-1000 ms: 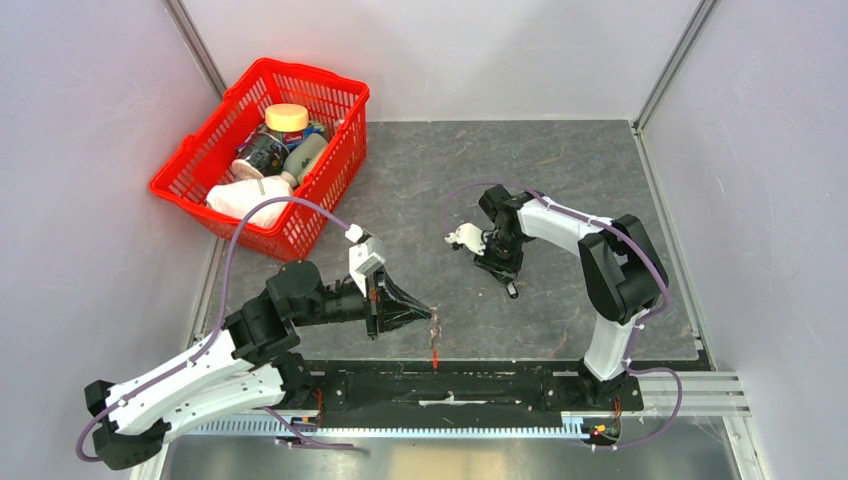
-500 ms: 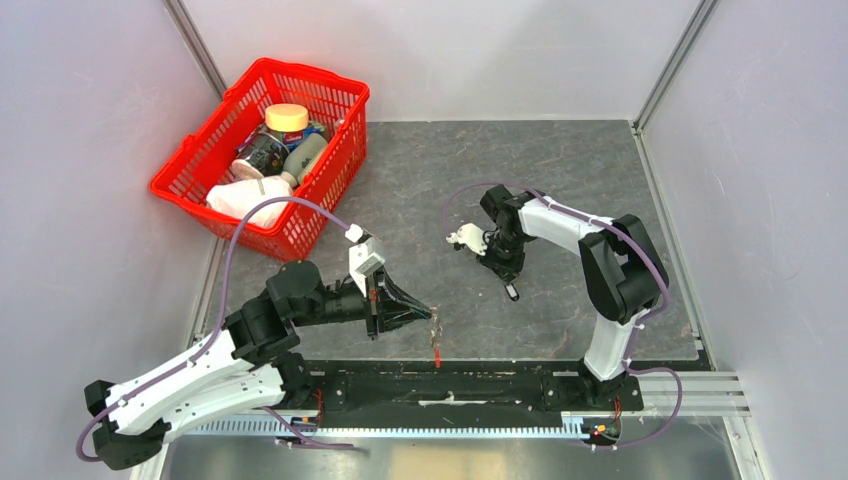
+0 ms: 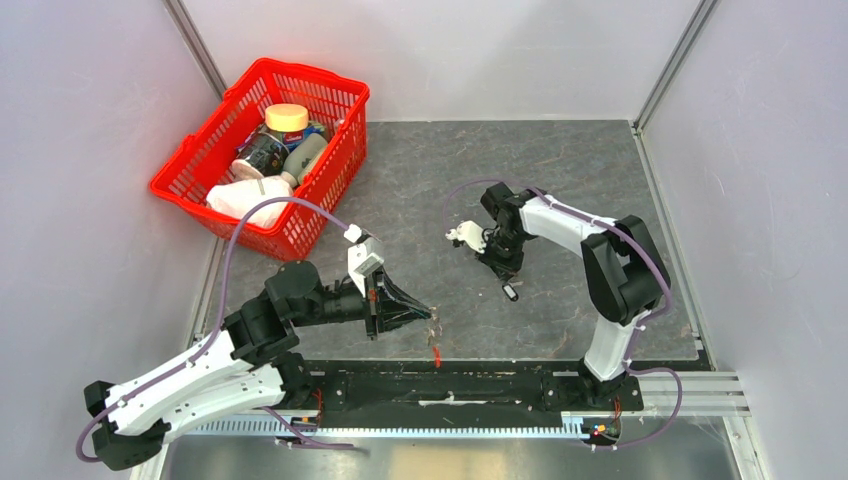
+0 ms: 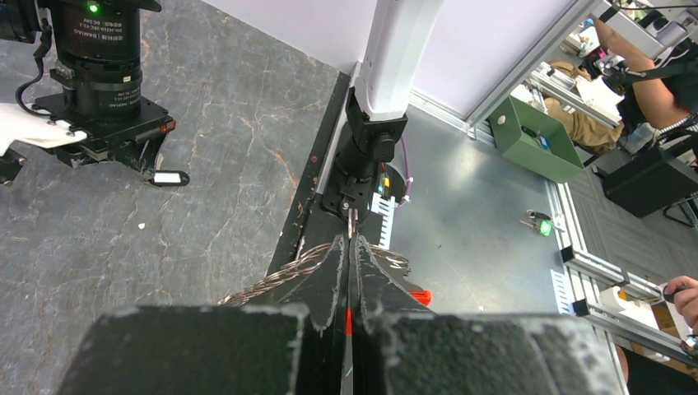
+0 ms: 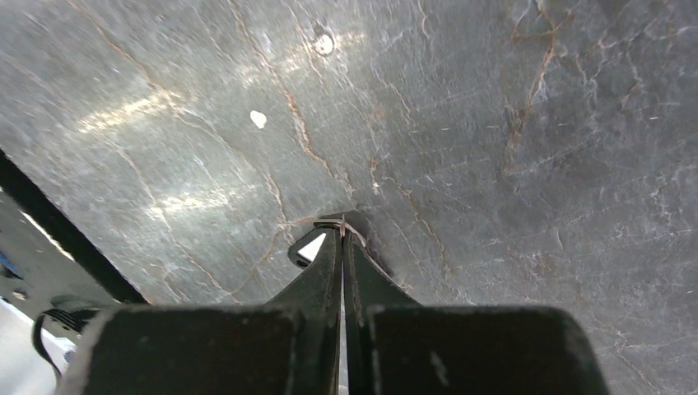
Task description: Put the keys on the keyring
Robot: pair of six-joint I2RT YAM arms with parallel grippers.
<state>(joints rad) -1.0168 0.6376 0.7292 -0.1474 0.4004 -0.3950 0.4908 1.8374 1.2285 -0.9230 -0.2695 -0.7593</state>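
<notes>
My left gripper [image 3: 432, 316] is shut on the keyring [image 3: 435, 325], a thin wire ring whose red strap [image 3: 436, 352] hangs down over the mat's near edge. In the left wrist view the ring's wire [image 4: 352, 220] pokes past the closed fingertips [image 4: 339, 247] and the strap [image 4: 348, 317] shows red between them. My right gripper [image 3: 507, 283] points down at the mat, shut on a key [image 3: 510, 292] with a dark head and white label. In the right wrist view the gripper [image 5: 343, 232] pinches a thin metal edge, and the key's head [image 5: 309, 247] sticks out to the left. Other keys show on the metal surface beyond the mat.
A red plastic basket [image 3: 330, 100] with jars and a white cloth stands at the back left. A black rail [image 3: 450, 385] runs along the near edge between the arm bases. Grey walls and metal posts close in the mat on three sides.
My right gripper has hardly moved; the key at its tips stays almost in place. My left gripper and the keyring have not moved.
</notes>
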